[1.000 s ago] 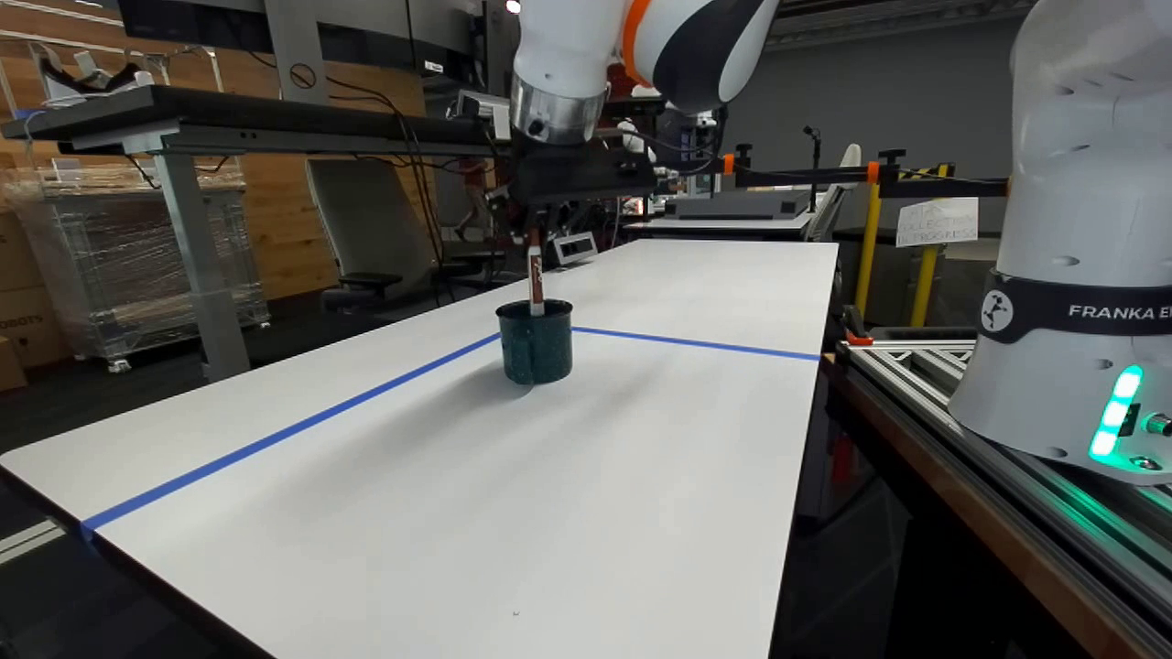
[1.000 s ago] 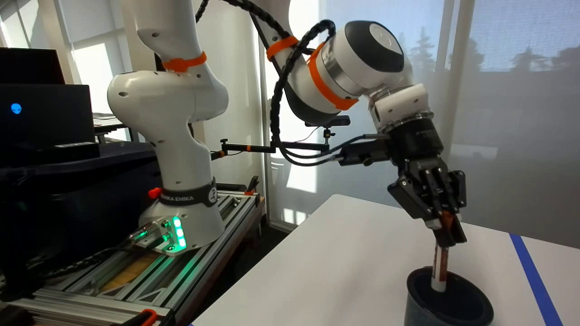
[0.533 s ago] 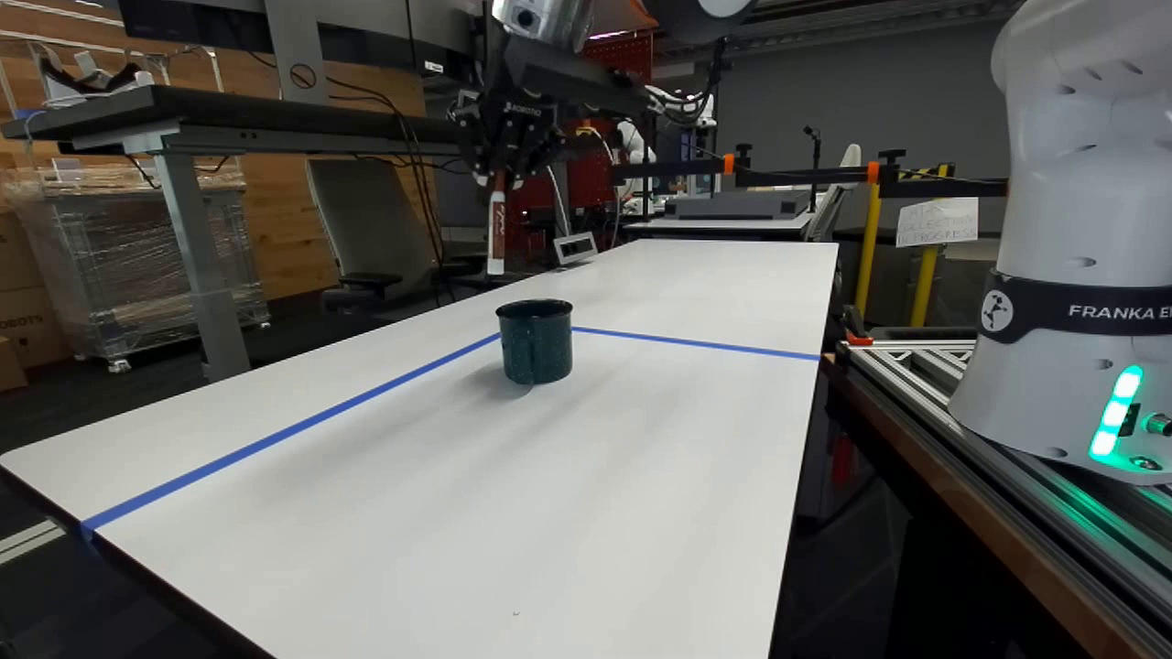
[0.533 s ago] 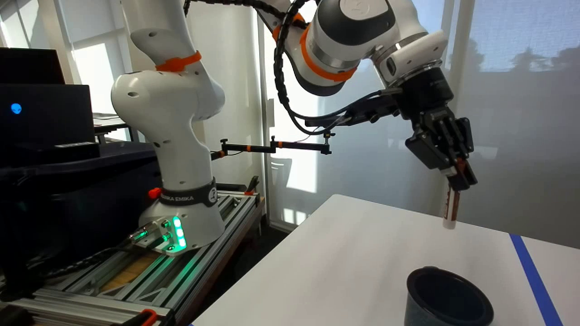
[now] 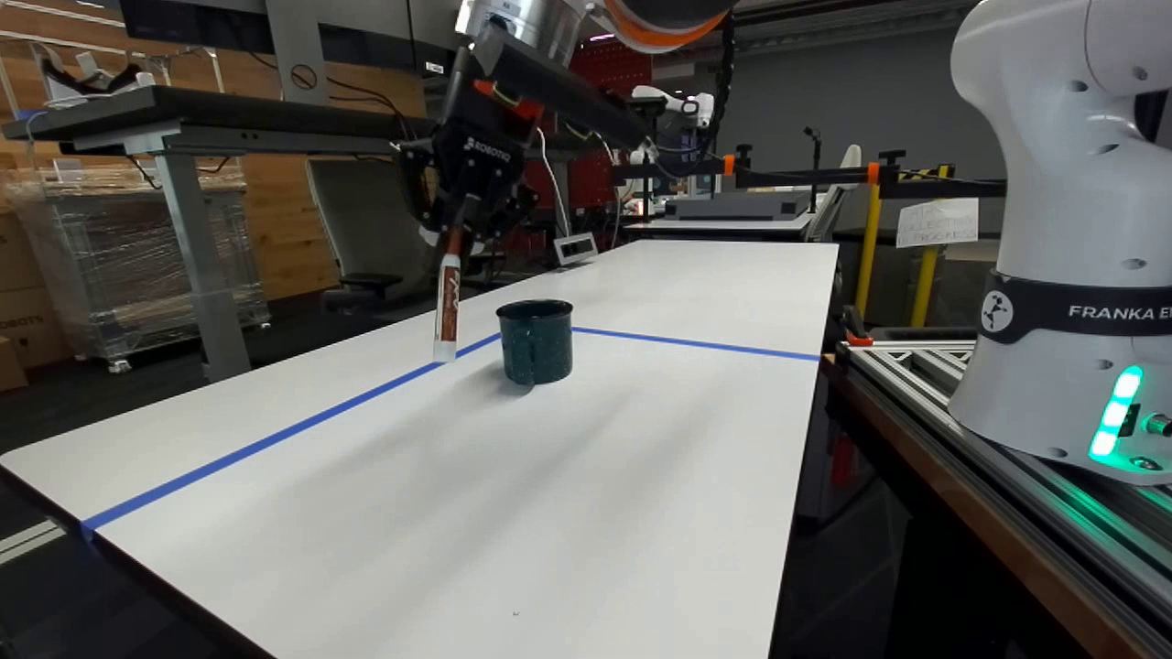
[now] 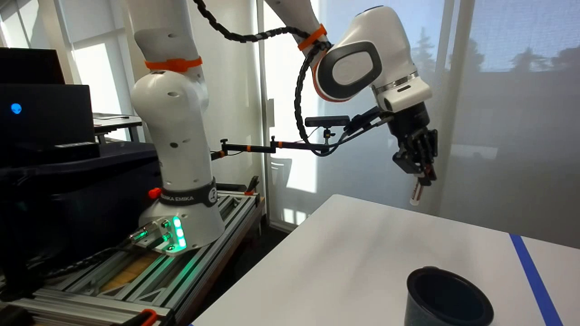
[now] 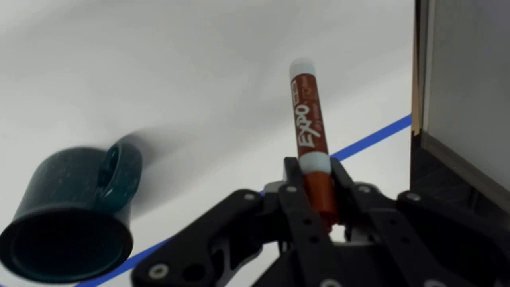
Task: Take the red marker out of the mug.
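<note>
The red marker point(image 5: 447, 307) hangs tilted below my gripper point(image 5: 454, 240), in the air and outside the mug. My gripper is shut on its red cap end, as the wrist view shows with the marker point(image 7: 307, 115) between the fingertips point(image 7: 314, 164). The white end points down and away. The dark teal mug point(image 5: 537, 348) stands upright on the table, and no marker shows in its opening. The mug point(image 7: 69, 183) lies at lower left in the wrist view, its handle toward the marker. The mug point(image 6: 419, 310) also shows at the bottom right of an exterior view, apart from the marker point(image 6: 416, 194).
The white table point(image 5: 586, 513) carries blue tape lines point(image 5: 311, 423) near the mug. The robot base stands on a metal frame point(image 6: 217, 244) beside the table. A small grey stand point(image 5: 575, 249) is at the table's far edge. A window blind hangs behind.
The gripper has lifted the marker up out of the mug and carried it sideways, off to one side of the mug. The marker has tilted. The mug has stayed in place.
</note>
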Available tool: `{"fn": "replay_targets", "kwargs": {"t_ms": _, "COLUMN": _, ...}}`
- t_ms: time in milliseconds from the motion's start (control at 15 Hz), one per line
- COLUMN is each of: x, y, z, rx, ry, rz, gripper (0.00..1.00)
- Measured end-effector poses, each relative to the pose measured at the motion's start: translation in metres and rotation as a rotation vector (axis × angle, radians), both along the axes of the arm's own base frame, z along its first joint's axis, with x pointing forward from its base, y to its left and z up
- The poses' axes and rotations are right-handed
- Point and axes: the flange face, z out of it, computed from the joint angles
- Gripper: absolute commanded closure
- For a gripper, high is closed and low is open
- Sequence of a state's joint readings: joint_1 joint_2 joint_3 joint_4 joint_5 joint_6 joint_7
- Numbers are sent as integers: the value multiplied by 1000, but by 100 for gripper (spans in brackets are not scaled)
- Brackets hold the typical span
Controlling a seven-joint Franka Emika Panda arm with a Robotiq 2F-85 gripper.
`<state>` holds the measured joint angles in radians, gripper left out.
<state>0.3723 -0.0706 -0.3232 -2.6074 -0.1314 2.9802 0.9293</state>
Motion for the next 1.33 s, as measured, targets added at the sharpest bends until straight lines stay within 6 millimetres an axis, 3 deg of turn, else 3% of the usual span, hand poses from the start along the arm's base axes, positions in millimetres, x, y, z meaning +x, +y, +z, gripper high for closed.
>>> {"fn": "replay_targets", "kwargs": {"t_ms": 133, "x": -8, "y": 28, "z": 0, "rx": 66, "ry": 43, "rz": 31, "gripper": 95}}
{"fn": "replay_targets", "kwargs": {"t_ms": 267, "x": -12, "y": 34, "z": 9, "rx": 148, "ry": 105, "rz": 60, "gripper": 95}}
{"fn": "replay_targets", "kwargs": {"t_ms": 400, "x": -9, "y": 18, "z": 13, "rx": 249, "ry": 176, "rz": 75, "gripper": 95}}
{"fn": "replay_targets", "kwargs": {"t_ms": 533, "x": -5, "y": -10, "z": 5, "rx": 348, "ry": 248, "rz": 70, "gripper": 95}}
{"fn": "replay_targets", "kwargs": {"t_ms": 867, "x": 4, "y": -63, "z": -42, "rx": 454, "ry": 381, "rz": -1, "gripper": 95}}
{"fn": "replay_targets", "kwargs": {"t_ms": 1133, "x": 22, "y": -73, "z": -85, "rx": 418, "ry": 456, "rz": -25, "gripper": 95}}
{"fn": "replay_targets", "kwargs": {"t_ms": 1333, "x": 35, "y": -71, "z": -102, "rx": 359, "ry": 494, "rz": -5, "gripper": 95}}
